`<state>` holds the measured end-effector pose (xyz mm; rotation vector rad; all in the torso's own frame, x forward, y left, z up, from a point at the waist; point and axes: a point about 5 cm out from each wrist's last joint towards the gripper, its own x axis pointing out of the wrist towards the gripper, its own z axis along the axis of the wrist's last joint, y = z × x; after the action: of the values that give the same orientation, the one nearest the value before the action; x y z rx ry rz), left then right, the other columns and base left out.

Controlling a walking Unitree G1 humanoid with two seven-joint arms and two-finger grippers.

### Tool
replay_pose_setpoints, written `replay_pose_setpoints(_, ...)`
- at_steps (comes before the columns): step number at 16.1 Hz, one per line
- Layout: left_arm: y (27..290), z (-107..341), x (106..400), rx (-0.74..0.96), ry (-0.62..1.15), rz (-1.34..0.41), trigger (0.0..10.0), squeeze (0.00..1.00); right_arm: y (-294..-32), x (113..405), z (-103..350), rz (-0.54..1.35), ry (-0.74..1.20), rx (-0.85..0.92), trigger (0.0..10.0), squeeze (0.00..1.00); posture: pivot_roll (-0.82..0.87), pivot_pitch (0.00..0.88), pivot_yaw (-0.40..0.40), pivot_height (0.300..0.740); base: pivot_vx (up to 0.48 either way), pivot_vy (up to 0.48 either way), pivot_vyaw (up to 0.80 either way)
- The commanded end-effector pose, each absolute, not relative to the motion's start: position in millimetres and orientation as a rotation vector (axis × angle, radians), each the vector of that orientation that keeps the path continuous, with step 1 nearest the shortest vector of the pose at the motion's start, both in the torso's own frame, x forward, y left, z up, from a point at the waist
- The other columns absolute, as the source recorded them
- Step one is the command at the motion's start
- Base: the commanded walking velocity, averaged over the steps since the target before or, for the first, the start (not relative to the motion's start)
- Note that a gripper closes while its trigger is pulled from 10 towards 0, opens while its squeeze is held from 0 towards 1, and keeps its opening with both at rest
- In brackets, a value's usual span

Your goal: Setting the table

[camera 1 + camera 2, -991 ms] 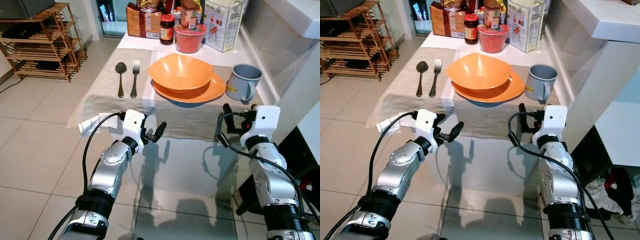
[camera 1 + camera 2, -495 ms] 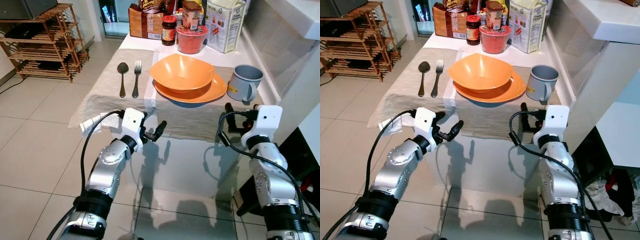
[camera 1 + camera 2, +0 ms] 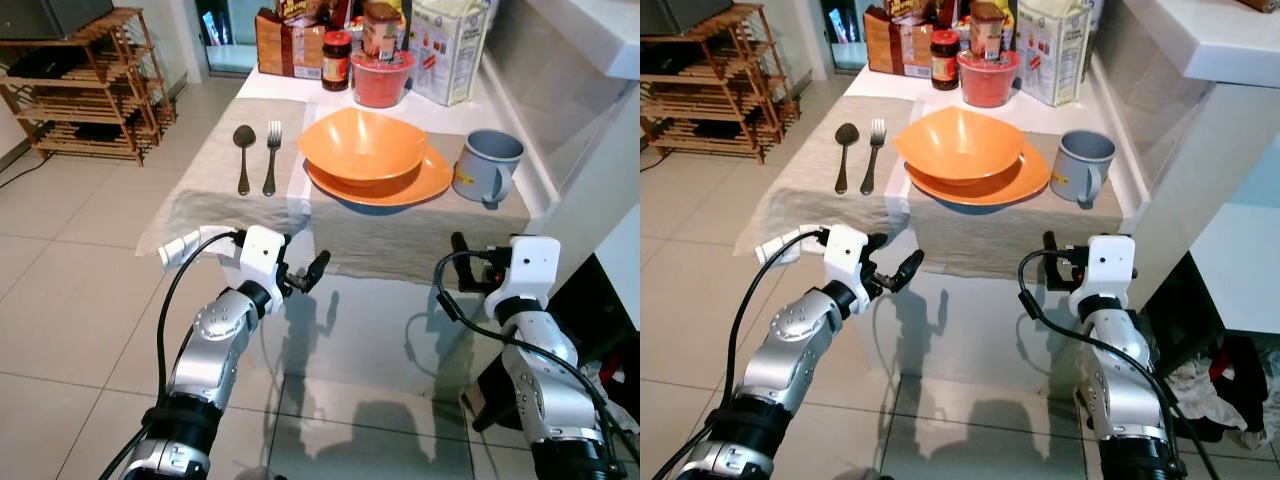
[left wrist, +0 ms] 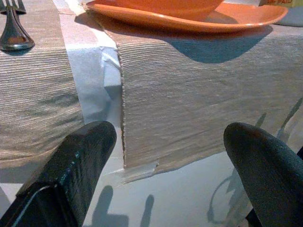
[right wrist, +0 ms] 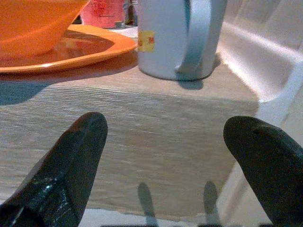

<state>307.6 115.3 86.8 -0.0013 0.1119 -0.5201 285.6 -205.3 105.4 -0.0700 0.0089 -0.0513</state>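
Observation:
An orange bowl (image 3: 360,145) rests in an orange plate (image 3: 432,182) on a beige placemat (image 3: 400,240). A grey-blue mug (image 3: 486,165) stands to the plate's right, handle toward me. A spoon (image 3: 242,155) and a fork (image 3: 270,155) lie side by side on the left placemat (image 3: 215,195). My left gripper (image 3: 303,272) hovers open just before the table's near edge, in line with the seam between the mats (image 4: 120,94). My right gripper (image 3: 472,262) is open too, short of the edge and facing the mug (image 5: 175,38). Nothing is between either pair of fingers.
A red tub (image 3: 380,78), a jar (image 3: 336,60), boxes and a carton (image 3: 445,45) crowd the table's far end. A wooden rack (image 3: 85,90) stands at the far left. A white counter (image 3: 590,60) runs along the right. Tiled floor lies on the left.
Both grippers have drawn back a little from the table edge and sunk slightly. The dishes and cutlery have not moved.

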Motion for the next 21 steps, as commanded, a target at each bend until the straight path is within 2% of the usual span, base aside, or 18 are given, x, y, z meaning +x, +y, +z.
replay_pose_setpoints(1, 115, 89, 307, 0.0, 0.112, -0.524, 10.0, 0.0, -206, 286, 111, -0.056, -0.001, -0.082, 10.0, 0.0, 0.01, 0.0, 0.02, 0.74, 0.0, 0.0, 0.0)
replay_pose_setpoints(3, 115, 88, 303, -0.008, 0.115, -0.512, 10.0, 0.0, -207, 285, 116, -0.057, -0.035, -0.047, 10.0, 0.0, 0.0, 0.0, 0.022, 0.74, 0.0, 0.0, 0.0)
replay_pose_setpoints(7, 131, 88, 303, -0.039, 0.123, -0.415, 10.0, 0.0, -205, 281, 113, -0.041, -0.051, -0.037, 10.0, 0.0, 0.0, 0.0, 0.015, 0.74, 0.0, 0.0, 0.0)
replay_pose_setpoints(13, 130, 83, 291, -0.013, 0.147, -0.449, 10.0, 0.0, -211, 277, 119, -0.054, -0.064, -0.056, 10.0, 0.0, 0.0, 0.0, 0.024, 0.74, 0.0, 0.0, 0.0)
replay_pose_setpoints(21, 130, 82, 290, -0.003, 0.165, -0.449, 10.0, 0.0, -211, 284, 125, -0.048, -0.076, -0.073, 10.0, 0.0, -0.01, 0.0, 0.031, 0.74, 0.0, 0.0, 0.0)
